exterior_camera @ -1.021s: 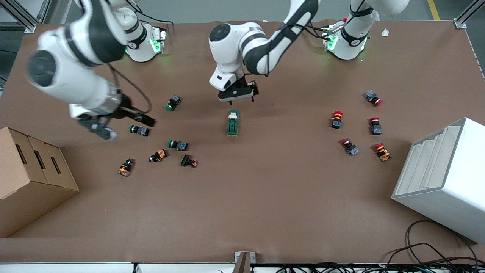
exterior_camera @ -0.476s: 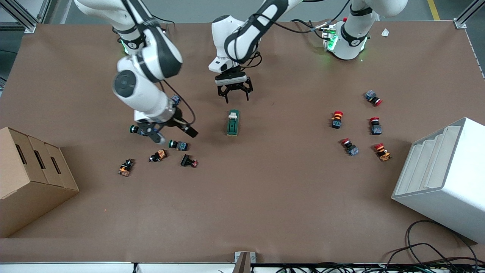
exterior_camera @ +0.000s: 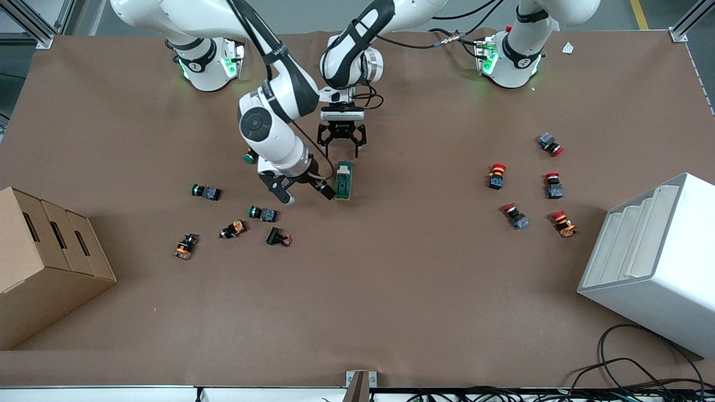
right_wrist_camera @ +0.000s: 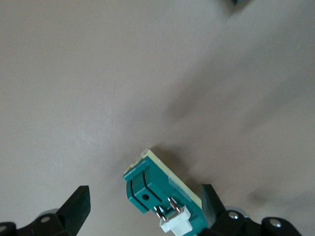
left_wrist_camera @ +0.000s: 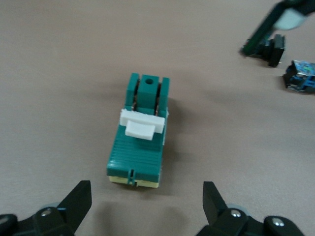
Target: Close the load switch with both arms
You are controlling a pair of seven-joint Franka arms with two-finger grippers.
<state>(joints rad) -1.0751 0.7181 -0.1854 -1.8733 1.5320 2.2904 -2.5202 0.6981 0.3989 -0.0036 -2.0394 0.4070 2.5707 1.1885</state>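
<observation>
The load switch, a dark green block with a white toggle, lies flat mid-table. My left gripper hangs open over the table just off the switch's end that is farther from the front camera. In the left wrist view the switch lies ahead of the open left gripper. My right gripper is open and still well above the table beside the switch, on the side toward the right arm's end. In the right wrist view the switch shows between the fingers of the open right gripper.
Green-capped push-buttons and orange and black parts lie toward the right arm's end. Several red-capped buttons lie toward the left arm's end. A cardboard box and a white rack stand at the table's ends.
My right arm has swung in from the right arm's end of the table to beside the switch. My left gripper has turned and dropped a little closer to the switch.
</observation>
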